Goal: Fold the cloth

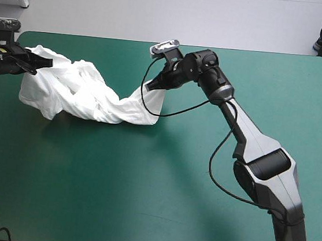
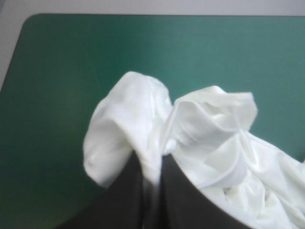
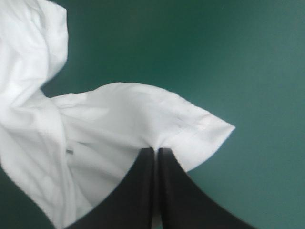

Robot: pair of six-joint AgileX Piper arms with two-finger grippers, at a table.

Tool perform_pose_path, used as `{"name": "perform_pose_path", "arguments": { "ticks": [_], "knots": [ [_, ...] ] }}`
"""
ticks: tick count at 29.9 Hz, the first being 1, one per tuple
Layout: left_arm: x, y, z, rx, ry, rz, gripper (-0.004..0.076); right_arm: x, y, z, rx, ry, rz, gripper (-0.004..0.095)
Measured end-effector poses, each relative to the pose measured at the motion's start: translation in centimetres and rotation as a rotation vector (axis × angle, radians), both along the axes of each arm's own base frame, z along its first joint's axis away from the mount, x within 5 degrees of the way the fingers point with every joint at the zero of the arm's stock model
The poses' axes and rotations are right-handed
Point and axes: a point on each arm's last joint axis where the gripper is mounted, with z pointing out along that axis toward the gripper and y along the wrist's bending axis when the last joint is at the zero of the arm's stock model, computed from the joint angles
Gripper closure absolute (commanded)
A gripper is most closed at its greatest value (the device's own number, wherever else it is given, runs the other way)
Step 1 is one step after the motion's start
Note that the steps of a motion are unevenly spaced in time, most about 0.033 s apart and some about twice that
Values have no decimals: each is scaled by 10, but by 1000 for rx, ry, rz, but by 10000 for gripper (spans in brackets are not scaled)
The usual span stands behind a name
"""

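Observation:
The white T-shirt (image 1: pixel 88 95) stretches as a twisted, crumpled band across the far left half of the teal-green table. My left gripper (image 1: pixel 36 65) is shut on its left end near the table's left edge, lifting a bunched fold (image 2: pixel 157 129) just above the black fingers (image 2: pixel 181 195). My right gripper (image 1: pixel 152 84) is shut on the T-shirt's right end, near the table's middle far side. In the right wrist view a hemmed sleeve edge (image 3: pixel 200 129) sticks out past the black fingers (image 3: pixel 176 191), and the rest of the cloth hangs away to one side.
The teal-green cover (image 1: pixel 159 190) lies bare over the near half and the right side. The table's far edge (image 1: pixel 100 37) runs just beyond the T-shirt, and the left edge is close to my left gripper.

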Motion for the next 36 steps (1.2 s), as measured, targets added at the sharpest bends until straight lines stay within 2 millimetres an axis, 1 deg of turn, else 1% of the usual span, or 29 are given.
{"name": "perform_pose_path", "arguments": {
  "ticks": [4,8,12,13,14,16,21,25,28,32,36],
  "knots": [
    [-20,-6,34,20,-56,-19,705,-24,-19,59,12,-110,-9,925],
    [-41,-13,69,35,-127,-37,705,-50,-41,110,14,-230,-34,925],
    [-63,-21,102,39,-205,-59,705,-81,-69,159,12,-358,-91,925],
    [-67,-22,109,43,-220,-63,705,-88,-75,169,11,-384,-104,925],
    [-73,-24,118,49,-245,-66,705,-99,-84,182,13,-422,-120,925],
    [-85,-27,133,63,-289,-72,705,-113,-98,200,10,-477,-149,925],
    [-118,-36,177,109,-429,-81,705,-164,-139,249,25,-632,-239,925],
    [-139,-42,199,133,-493,-95,705,-205,-170,277,49,-725,-294,925],
    [-152,-47,205,139,-472,-119,705,-233,-188,291,82,-761,-311,925],
    [-167,-53,203,134,-402,-151,705,-263,-205,299,114,-752,-312,925],
    [-185,-58,207,126,-413,-151,705,-278,-213,298,112,-709,-309,925]
  ]
}}
